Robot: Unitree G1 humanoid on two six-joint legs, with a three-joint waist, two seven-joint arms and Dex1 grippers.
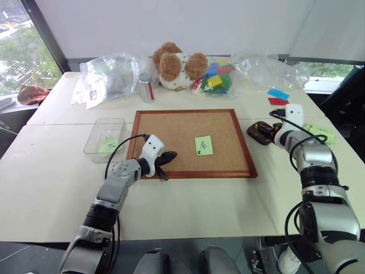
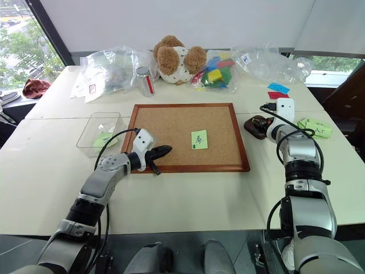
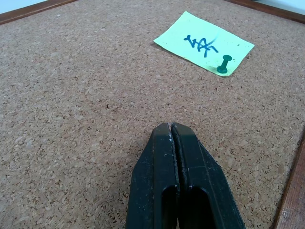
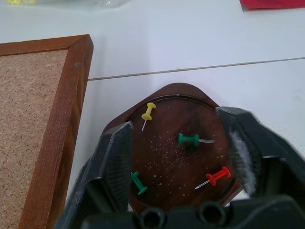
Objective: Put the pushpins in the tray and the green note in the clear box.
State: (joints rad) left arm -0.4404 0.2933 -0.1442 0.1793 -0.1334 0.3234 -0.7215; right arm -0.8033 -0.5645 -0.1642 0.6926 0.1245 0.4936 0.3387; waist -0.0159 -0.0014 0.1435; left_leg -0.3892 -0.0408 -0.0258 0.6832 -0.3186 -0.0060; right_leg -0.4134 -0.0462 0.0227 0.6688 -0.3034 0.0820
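A pale green note with dark scribbles lies on the corkboard, held by a green pushpin at one corner. My left gripper is shut and empty, low over the board's near left part, pointing toward the note. At the right, the small dark brown tray holds several pushpins: a yellow one, a red one and two green ones. My right gripper hangs open just above the tray, one finger on each side. The clear box stands left of the board with a green slip inside.
At the back lie a teddy bear, clear plastic bags, a can and coloured blocks. Blue and red slips and a green paper lie at the right. A red cloth sits far left.
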